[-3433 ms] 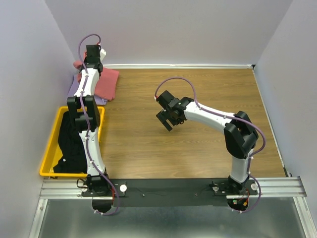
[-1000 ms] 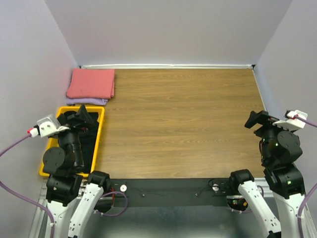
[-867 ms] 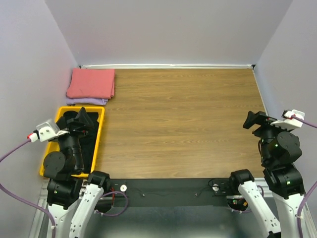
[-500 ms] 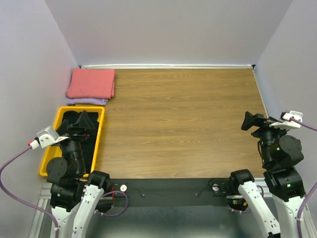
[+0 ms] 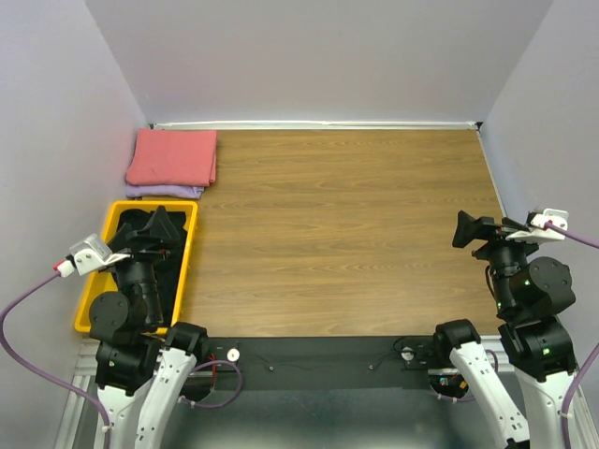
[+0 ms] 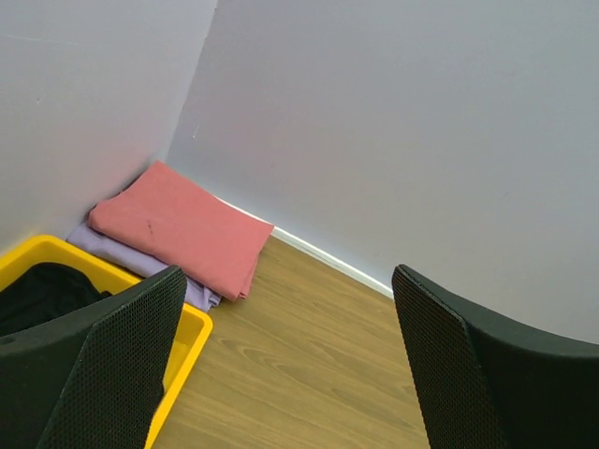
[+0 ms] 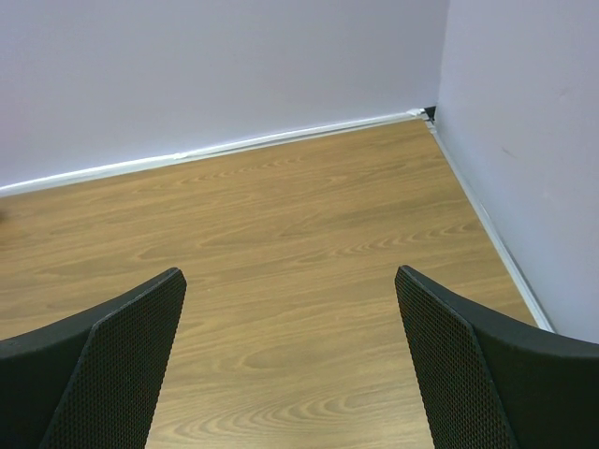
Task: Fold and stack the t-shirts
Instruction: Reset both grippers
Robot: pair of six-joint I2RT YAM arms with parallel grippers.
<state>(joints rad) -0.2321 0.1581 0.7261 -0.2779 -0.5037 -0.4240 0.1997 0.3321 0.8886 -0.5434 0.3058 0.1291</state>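
Observation:
A folded salmon-pink t-shirt (image 5: 174,156) lies in the far-left corner on top of a folded lavender t-shirt (image 5: 165,191). The left wrist view shows the same pink shirt (image 6: 178,224) with the lavender shirt (image 6: 120,256) under it. Black t-shirts (image 5: 171,288) fill the yellow bin (image 5: 193,245). My left gripper (image 5: 155,230) hangs open and empty above the bin, well short of the stack; its jaws (image 6: 288,309) stand wide apart. My right gripper (image 5: 474,230) is open and empty over bare wood at the right (image 7: 289,290).
The yellow bin (image 6: 192,329) stands against the left wall, just in front of the stack. Lilac walls close the table on the left, back and right. The wooden tabletop (image 5: 346,224) stretches between the two arms.
Both arms have drawn back from the table to the near edge; the left one left the pink shirt on the stack. Over the last second both grippers only drifted slightly, still open.

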